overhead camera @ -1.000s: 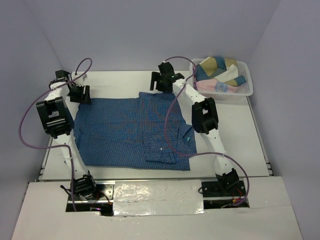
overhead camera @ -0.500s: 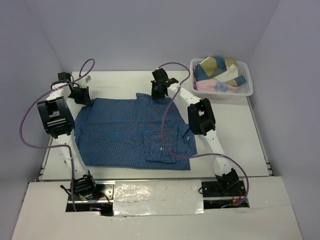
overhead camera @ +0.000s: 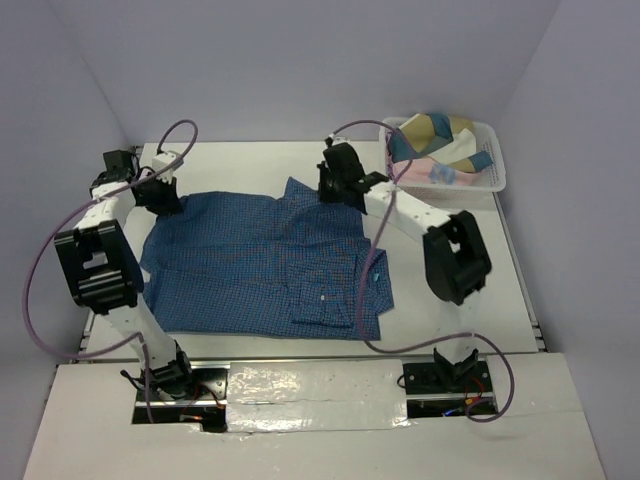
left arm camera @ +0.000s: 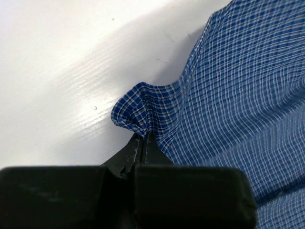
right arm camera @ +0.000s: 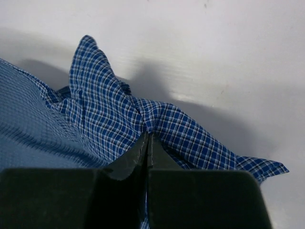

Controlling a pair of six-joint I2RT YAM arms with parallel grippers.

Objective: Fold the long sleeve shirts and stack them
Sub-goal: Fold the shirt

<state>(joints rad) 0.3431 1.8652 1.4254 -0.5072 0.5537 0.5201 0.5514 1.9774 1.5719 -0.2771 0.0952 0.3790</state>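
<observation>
A blue fine-checked long sleeve shirt (overhead camera: pixel 260 265) lies spread on the white table, with a small white button showing near its front right. My left gripper (overhead camera: pixel 160 197) is shut on the shirt's far left corner (left arm camera: pixel 131 112), the cloth bunched at the fingertips. At the far right edge my right gripper (overhead camera: pixel 338 188) is shut on a pinch of the shirt (right arm camera: pixel 119 112). There the cloth rises in a peak off the table. In both wrist views the jaws stand pressed together with checked fabric between them.
A white basket (overhead camera: pixel 500 170) with several folded cloths in it stands at the back right of the table. Bare white table (overhead camera: pixel 460 240) shows to the right of the shirt. Purple cables loop from both arms, the right one's over the shirt.
Both grippers shut on the shirt's far edge and rose. The far corners are now lifted and pulled slightly, and both arms have shifted.
</observation>
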